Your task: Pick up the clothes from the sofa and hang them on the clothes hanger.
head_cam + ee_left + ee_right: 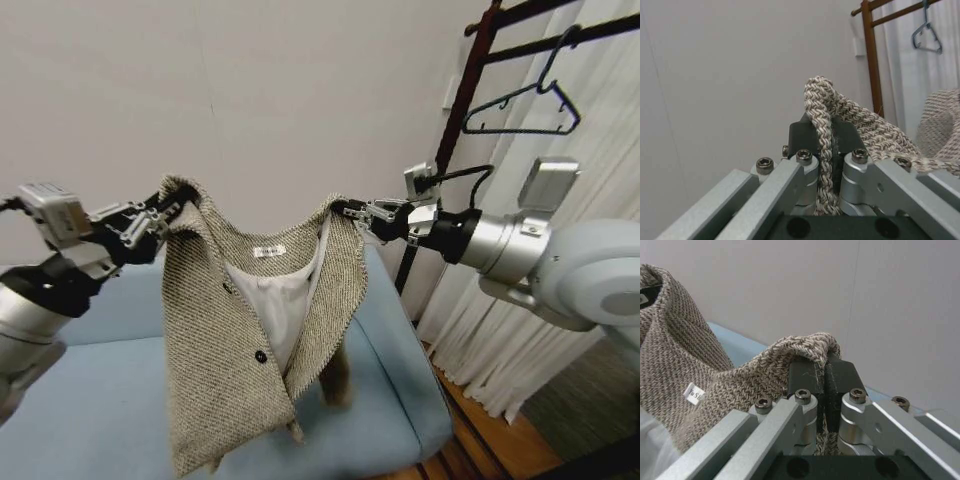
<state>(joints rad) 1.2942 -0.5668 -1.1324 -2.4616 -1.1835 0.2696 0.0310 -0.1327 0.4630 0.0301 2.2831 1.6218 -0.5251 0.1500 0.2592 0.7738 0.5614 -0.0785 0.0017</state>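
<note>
One jacket (225, 330), left gripper (168, 213), right gripper (353, 212) clamped

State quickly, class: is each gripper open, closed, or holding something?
Left gripper: closed on one shoulder of the grey-beige woven tweed garment.
Right gripper: closed on the garment's other shoulder.

I see open air above coat (230, 330), clear up along wall (250, 90). Coat hangs stretched between left gripper (160, 215) and right gripper (355, 212), both clamped on it; it screens my path down to middle of sofa (100, 410). Sofa seat left of coat lies open. Right side crowded: rack post (455, 110) runs behind right gripper, hanger (525, 105) hooked on rack bar (610, 27), curtain (600, 150) behind.
</note>
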